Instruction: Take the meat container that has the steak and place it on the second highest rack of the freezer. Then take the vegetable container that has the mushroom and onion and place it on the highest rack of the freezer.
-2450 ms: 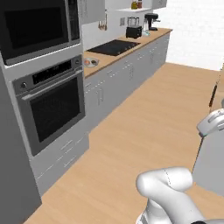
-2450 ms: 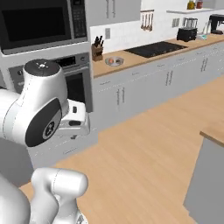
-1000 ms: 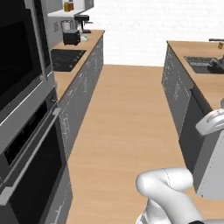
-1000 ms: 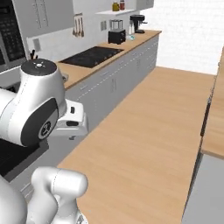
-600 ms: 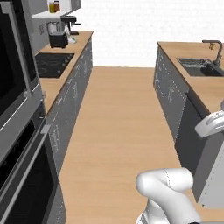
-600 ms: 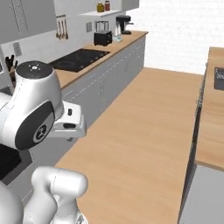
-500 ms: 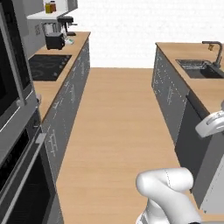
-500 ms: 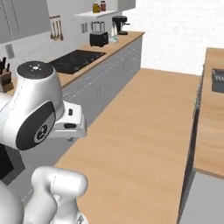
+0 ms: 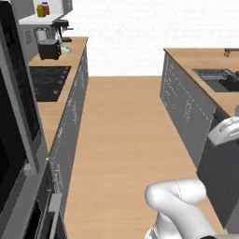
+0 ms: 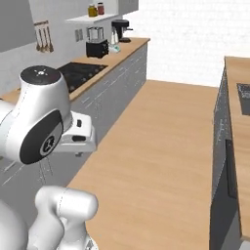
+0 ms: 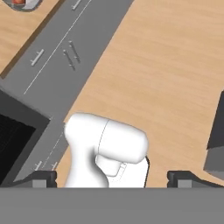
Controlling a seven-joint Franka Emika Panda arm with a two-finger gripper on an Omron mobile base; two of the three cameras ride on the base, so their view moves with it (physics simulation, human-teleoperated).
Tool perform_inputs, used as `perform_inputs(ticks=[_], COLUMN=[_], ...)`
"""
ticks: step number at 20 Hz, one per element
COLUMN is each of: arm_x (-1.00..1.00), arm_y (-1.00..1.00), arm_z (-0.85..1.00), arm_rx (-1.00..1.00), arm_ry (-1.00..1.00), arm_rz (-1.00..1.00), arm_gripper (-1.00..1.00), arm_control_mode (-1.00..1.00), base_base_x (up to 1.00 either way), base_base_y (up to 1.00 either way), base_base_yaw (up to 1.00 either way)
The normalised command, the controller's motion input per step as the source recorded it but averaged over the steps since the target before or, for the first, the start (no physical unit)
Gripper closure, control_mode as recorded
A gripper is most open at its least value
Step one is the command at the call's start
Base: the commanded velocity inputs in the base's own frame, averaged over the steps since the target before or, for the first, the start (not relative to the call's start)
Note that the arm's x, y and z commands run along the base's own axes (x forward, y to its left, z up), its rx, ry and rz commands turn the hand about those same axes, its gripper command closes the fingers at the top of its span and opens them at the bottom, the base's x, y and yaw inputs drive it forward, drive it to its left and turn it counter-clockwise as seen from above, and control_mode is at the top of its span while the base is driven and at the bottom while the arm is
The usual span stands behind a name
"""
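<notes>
Two fingertips (image 11: 39, 178) wide apart, gripper (image 11: 111, 179) holding nothing; wood floor (image 9: 126, 135) ahead, toaster (image 9: 48, 48) at 11 o'clock.

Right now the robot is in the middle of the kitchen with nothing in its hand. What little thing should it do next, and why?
Probably keep driving or turning the base to look for the meat container. The end effector is open and holds nothing. The base views show a stovetop, a toaster, a sink and a wooden floor, with no freezer or food container among them.
</notes>
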Motion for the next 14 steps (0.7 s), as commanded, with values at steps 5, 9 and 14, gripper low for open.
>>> perform_inputs(ticks=[5,9,14], arm_x=[0.00,0.00,0.00], arm_y=[0.00,0.00,0.00], arm_z=[0.00,0.00,0.00], arm_rx=[0.00,0.00,0.00], arm_ry=[0.00,0.00,0.00], arm_rz=[0.00,0.00,0.00], arm_gripper=[-1.00,-1.00,-1.00], arm_control_mode=[1.00,1.00,1.00], base_base_x=[0.82,0.89,0.85], base_base_y=[0.02,0.07,0.23], base_base_yaw=[-0.32,-0.19,-0.13])
